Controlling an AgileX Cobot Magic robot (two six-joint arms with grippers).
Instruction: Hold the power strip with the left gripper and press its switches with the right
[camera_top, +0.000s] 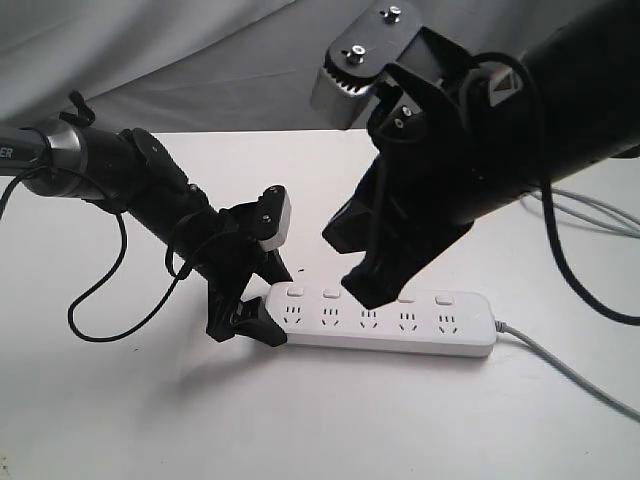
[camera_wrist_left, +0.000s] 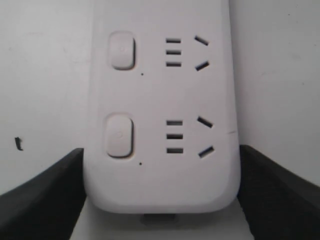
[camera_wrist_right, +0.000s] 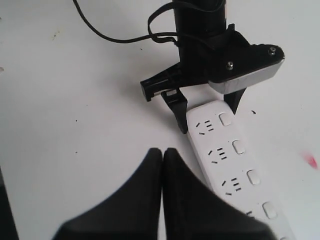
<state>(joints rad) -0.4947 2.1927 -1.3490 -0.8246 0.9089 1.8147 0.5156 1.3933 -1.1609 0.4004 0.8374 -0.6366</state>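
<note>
The white power strip (camera_top: 385, 325) lies flat on the table, its grey cord (camera_top: 565, 368) leaving the right end. My left gripper (camera_top: 256, 312) is shut on the strip's left end; in the left wrist view the black fingers (camera_wrist_left: 42, 195) press both sides of the strip (camera_wrist_left: 160, 100). Two switches (camera_wrist_left: 119, 136) show there, and several switches (camera_top: 331, 294) line the strip's far edge. My right gripper (camera_top: 366, 293) is shut and empty, its tip over the third switch, which it hides. It does not touch the strip. Its closed tip (camera_wrist_right: 163, 151) appears beside the strip (camera_wrist_right: 235, 165).
A thin black cable loop (camera_top: 100, 300) hangs from the left arm onto the table. Grey cables (camera_top: 590, 210) lie at the far right behind the right arm. A grey cloth (camera_top: 200, 60) backs the white table (camera_top: 300, 420).
</note>
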